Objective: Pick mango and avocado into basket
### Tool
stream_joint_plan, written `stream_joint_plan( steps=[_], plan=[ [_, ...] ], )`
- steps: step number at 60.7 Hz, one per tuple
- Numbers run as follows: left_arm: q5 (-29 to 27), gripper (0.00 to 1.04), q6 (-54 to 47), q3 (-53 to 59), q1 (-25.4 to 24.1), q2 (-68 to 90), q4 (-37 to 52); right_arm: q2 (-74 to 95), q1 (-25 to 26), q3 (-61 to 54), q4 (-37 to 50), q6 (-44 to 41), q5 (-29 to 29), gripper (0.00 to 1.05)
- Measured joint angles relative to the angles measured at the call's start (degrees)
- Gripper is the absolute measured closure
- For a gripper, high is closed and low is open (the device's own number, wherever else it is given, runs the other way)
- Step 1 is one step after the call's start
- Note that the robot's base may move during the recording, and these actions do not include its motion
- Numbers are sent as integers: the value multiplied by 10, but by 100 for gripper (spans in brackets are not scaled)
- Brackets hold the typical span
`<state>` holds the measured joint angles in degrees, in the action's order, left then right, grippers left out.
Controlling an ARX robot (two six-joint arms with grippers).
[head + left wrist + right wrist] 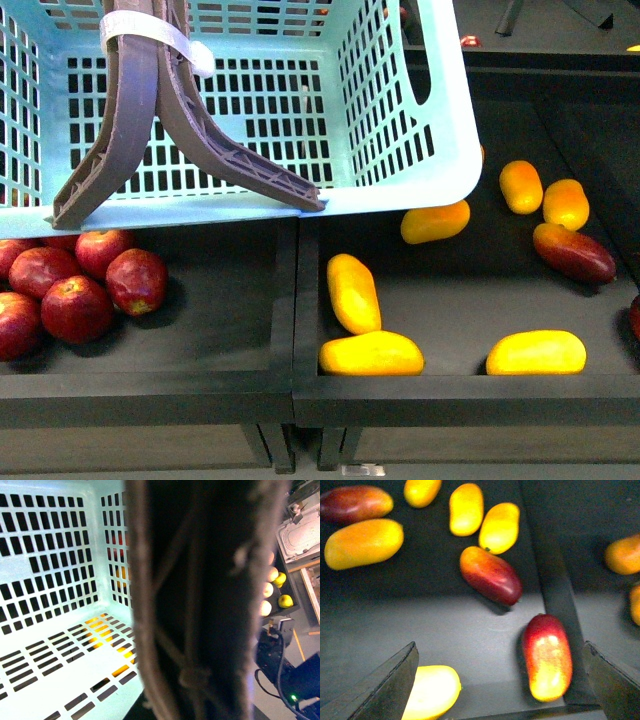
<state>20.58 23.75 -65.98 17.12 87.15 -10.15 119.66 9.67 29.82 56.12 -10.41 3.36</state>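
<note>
The light teal basket [400, 120] hangs tilted over the back of the bins, and its slotted walls and floor [55, 645] show in the left part of the left wrist view. My left gripper is shut on the basket's brown-grey handles [200, 605], which sit close to the camera and hide the fingers. A white tie [150, 35] binds the handles. My right gripper [500, 685] is open above the right bin. A red mango blending to yellow [547, 656] lies between its fingers, near one fingertip [612, 680]. A second red mango [491, 575] [573, 252] lies further off. The avocado is out of view.
Several dark-red apples [80, 290] fill the left bin. All-yellow mangoes [370, 353] lie scattered in the right bin, one beside the other right fingertip [432, 692]. A black divider [305, 300] separates the bins. Another dark-red mango [355, 503] lies at the far corner.
</note>
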Motion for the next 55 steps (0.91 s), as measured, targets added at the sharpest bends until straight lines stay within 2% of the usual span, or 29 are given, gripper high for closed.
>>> stream_joint_plan(
  steps=[19, 39, 55],
  plan=[
    [0, 99, 0, 0, 0, 0, 0, 146, 22, 161, -60, -132, 63, 8],
    [0, 99, 0, 0, 0, 0, 0, 247, 41, 318, -130, -205, 100, 8],
    [0, 99, 0, 0, 0, 0, 0, 320, 56, 423, -172, -243, 106, 8]
  ],
)
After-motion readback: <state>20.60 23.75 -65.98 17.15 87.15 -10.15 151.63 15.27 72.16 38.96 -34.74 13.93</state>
